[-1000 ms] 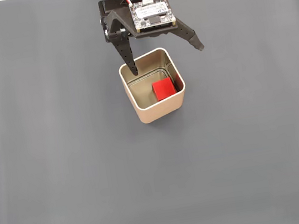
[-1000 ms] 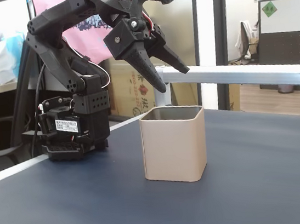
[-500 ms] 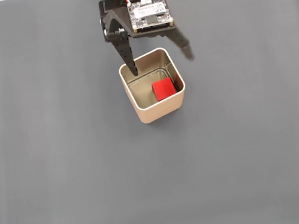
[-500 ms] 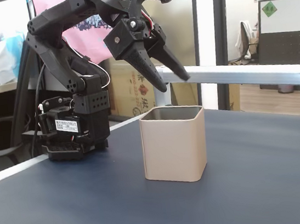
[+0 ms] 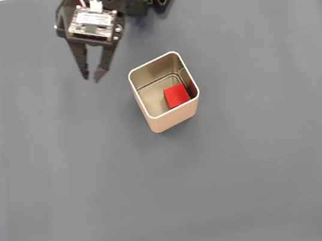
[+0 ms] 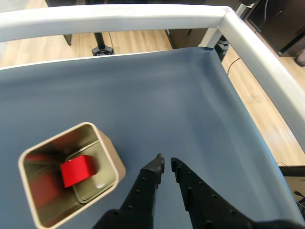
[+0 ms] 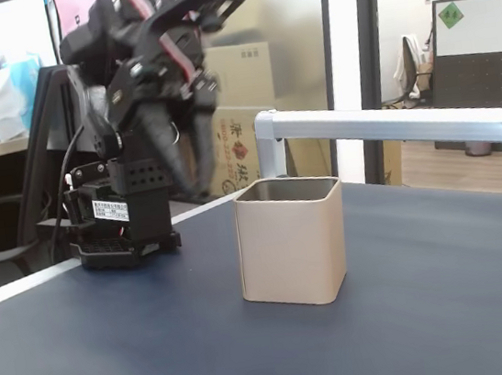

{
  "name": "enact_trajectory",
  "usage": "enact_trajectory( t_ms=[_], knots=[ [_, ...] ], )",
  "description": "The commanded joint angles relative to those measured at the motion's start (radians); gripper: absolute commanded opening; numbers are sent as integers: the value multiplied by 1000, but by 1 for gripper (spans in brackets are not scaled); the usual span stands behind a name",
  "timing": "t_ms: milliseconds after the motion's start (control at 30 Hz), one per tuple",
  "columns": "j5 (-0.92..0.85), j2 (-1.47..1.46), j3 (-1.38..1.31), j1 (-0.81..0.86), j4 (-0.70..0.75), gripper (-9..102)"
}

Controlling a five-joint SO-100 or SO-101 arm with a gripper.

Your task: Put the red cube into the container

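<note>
Room behind, side fixed view: cardboard boxes [image 7: 245, 105], dark partitions, wood floor. Bench [image 5: 265, 171] covered in dark grey-blue cloth, with a pale metal rail [image 6: 257, 52] along its edge. Container [image 5: 170, 123]: square pale-gold tin, rounded corners, shiny inside, upright. End effector [image 5: 93, 77] to its upper left in the top-down view, apart from it, tips nearly together with a narrow gap, holding nothing. Red cube [image 5: 176, 96]: small, matte, inside the container near its right wall.

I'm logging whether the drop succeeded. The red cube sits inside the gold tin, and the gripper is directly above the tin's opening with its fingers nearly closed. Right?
Not quite. The gripper is off to the tin's left in the top-down fixed view, not above the opening. The rest holds: the red cube sits inside the gold tin, and the fingers are nearly closed.
</note>
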Motion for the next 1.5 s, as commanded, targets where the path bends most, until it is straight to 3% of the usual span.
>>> enact_trajectory(
  t_ms=[0, 133, 433, 867, 1167, 1467],
  knots=[
    [-55, 101, 170, 49, -86, 0],
    [-38, 261, 383, 0, -97, 0],
    [141, 565, 641, -206, 67, 0],
    [341, 703, 704, -457, 267, 0],
    [324, 741, 706, -495, 362, 0],
    [313, 741, 706, -494, 364, 0]
  ],
)
